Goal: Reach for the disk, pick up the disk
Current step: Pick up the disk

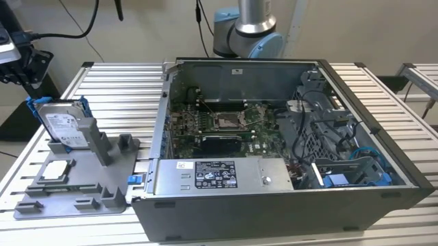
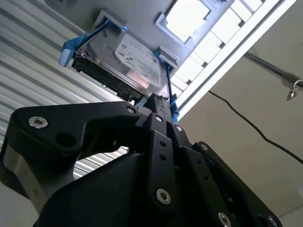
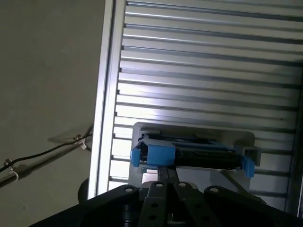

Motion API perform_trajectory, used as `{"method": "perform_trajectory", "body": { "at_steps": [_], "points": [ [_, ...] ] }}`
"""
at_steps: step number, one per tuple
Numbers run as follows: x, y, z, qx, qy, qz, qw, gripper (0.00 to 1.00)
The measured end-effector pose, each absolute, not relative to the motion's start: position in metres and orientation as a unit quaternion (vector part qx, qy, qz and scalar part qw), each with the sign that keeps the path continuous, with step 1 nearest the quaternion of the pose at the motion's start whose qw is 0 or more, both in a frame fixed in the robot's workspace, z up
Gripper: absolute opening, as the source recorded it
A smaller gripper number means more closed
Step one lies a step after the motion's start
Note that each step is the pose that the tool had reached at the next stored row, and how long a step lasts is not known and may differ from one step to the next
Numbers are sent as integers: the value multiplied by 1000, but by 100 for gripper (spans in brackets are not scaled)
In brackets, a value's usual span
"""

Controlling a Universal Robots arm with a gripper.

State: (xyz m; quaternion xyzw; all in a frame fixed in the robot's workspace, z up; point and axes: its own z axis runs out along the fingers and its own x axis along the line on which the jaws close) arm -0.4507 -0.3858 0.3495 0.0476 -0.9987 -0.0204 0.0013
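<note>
- Gripper (image 1: pixel 17 74) hangs at the exterior view's far left, above and just beside the upper corner of the disk (image 1: pixel 63 125). Its jaws are drawn narrow with nothing between them. In both wrist views the tips aim at the disk's edge, probably lined up for a grasp from above.
- Just right of it, the disk stands on edge in a slot of the grey fixture (image 1: pixel 89 192), label facing outward. Its blue carrier (image 1: pixel 32 106) is exposed on top, which seems meant to leave that edge free for gripping.
- Lower on the fixture, a small square chip (image 1: pixel 55 171) lies flat in its own recess.
- Farther right, the open computer case (image 1: pixel 274 218) sits on the slatted table (image 1: pixel 123 87), well apart from the disk.
</note>
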Motion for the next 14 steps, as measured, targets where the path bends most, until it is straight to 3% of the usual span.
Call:
{"method": "perform_trajectory", "body": {
  "at_steps": [14],
  "points": [
    [-451,-386,350,159,-987,-20,4,0]
  ]
}}
